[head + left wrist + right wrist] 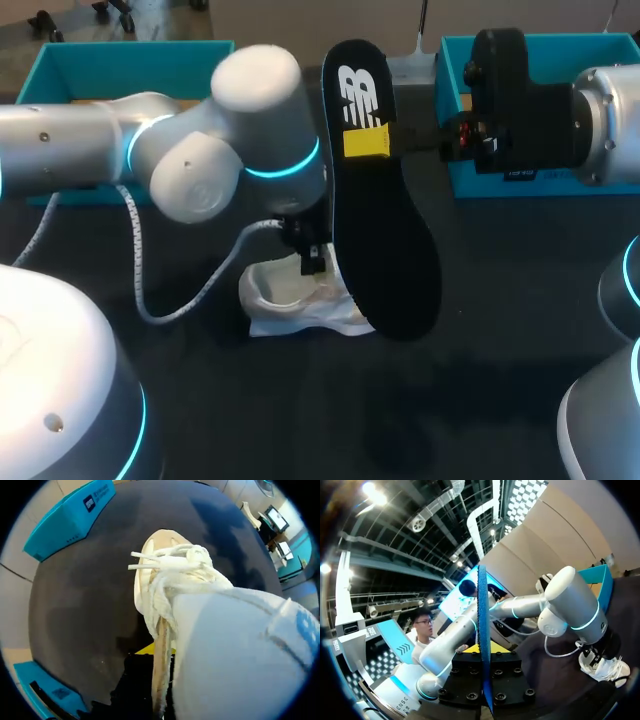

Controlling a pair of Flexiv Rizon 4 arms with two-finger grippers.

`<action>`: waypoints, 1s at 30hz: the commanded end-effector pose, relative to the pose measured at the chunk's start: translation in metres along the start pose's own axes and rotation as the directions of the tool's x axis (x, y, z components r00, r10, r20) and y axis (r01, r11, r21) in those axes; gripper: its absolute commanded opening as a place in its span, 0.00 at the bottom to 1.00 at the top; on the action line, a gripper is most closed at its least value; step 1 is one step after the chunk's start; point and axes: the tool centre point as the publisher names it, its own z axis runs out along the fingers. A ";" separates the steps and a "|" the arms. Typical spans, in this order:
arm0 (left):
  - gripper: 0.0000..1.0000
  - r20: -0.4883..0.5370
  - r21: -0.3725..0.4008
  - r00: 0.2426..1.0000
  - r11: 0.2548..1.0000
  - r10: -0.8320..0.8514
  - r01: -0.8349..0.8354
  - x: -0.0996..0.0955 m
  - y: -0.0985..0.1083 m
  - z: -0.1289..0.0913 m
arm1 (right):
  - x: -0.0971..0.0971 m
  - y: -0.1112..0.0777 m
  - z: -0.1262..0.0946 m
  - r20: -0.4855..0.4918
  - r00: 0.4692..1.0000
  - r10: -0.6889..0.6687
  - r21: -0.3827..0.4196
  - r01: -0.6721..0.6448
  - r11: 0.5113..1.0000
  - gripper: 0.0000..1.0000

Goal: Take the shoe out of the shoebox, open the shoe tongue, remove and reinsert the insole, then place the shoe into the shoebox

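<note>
1. The right end effector (372, 142) is clamped tight on the black insole (385, 250), gripping it near its far end and holding it above the table (480, 330). I'd say it's not lined up for reinserting.
2. The white shoe (295, 300) sits on the table left of middle, just beside the insole's near end.
3. The left end effector (312, 255) is down at the shoe's opening, probably steadying it. I can't tell its grip.
4. The teal shoebox (120, 55) stands far left.

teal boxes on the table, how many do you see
2: one teal box at the far left, behind the left arm; the other at the far right, behind the right gripper holding the insole. Arms may hide more.
</note>
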 end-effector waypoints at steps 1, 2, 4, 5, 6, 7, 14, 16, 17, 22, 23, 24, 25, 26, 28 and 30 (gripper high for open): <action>0.00 -0.051 0.027 0.997 0.998 0.065 -0.064 -0.011 0.009 -0.019 | -0.001 0.000 0.004 0.000 1.000 0.001 -0.001 -0.001 1.000 0.00; 0.00 -0.080 0.052 0.992 0.994 0.102 -0.098 -0.013 0.010 -0.024 | -0.001 0.000 0.004 0.000 1.000 0.001 -0.001 -0.001 1.000 0.00; 0.00 -0.146 0.067 0.975 0.985 0.165 -0.156 -0.014 0.012 -0.032 | -0.001 0.000 0.004 0.000 1.000 0.001 -0.001 -0.001 1.000 0.00; 0.00 -0.164 0.075 0.968 0.981 0.191 -0.180 -0.015 0.012 -0.035 | -0.001 0.000 0.004 0.000 1.000 0.001 -0.001 -0.001 1.000 0.00; 0.00 -0.188 0.082 0.954 0.972 0.233 -0.221 -0.015 0.012 -0.038 | -0.001 0.000 0.004 0.000 1.000 0.001 -0.001 -0.001 1.000 0.00; 0.00 -0.201 0.089 0.946 0.967 0.253 -0.240 -0.015 0.012 -0.039 | -0.001 0.000 0.004 0.000 1.000 0.001 -0.001 -0.001 1.000 0.00; 0.00 -0.361 0.194 0.729 0.812 0.581 -0.551 -0.016 0.012 -0.049 | -0.001 0.000 0.004 0.000 1.000 0.001 -0.001 -0.001 1.000 0.00; 0.00 -0.362 0.199 0.669 0.755 0.649 -0.625 -0.017 0.014 -0.052 | -0.001 0.000 0.004 0.000 1.000 0.001 -0.001 -0.001 1.000 0.00; 0.00 -0.369 0.202 0.648 0.738 0.667 -0.644 -0.017 0.015 -0.054 | -0.001 0.000 0.004 0.000 1.000 0.001 -0.001 -0.001 1.000 0.00; 0.00 -0.377 0.236 0.496 0.599 0.782 -0.765 -0.011 0.016 -0.066 | -0.001 0.000 0.004 0.000 1.000 0.001 -0.001 -0.001 1.000 0.00; 0.00 -0.388 0.255 0.450 0.563 0.804 -0.786 -0.009 0.015 -0.067 | -0.001 0.000 0.004 0.000 1.000 0.001 -0.001 -0.001 1.000 0.00; 0.00 -0.391 0.259 0.435 0.550 0.811 -0.794 -0.009 0.015 -0.067 | -0.001 0.000 0.004 0.000 1.000 0.001 -0.001 -0.001 1.000 0.00; 0.00 -0.395 0.246 0.390 0.504 0.832 -0.828 -0.008 0.015 -0.066 | -0.001 0.000 0.004 0.000 1.000 0.001 -0.001 -0.001 1.000 0.00; 0.00 -0.405 0.241 0.365 0.483 0.838 -0.842 -0.008 0.015 -0.065 | -0.001 0.000 0.004 0.000 1.000 0.001 -0.001 -0.001 1.000 0.00; 0.00 -0.397 0.245 0.280 0.395 0.874 -0.885 -0.005 0.014 -0.065 | -0.001 0.000 0.004 0.000 1.000 0.001 -0.001 -0.001 1.000 0.00; 0.00 -0.372 0.245 0.198 0.302 0.907 -0.921 0.003 0.012 -0.070 | -0.001 0.000 0.004 0.000 1.000 0.001 -0.001 -0.001 1.000 0.00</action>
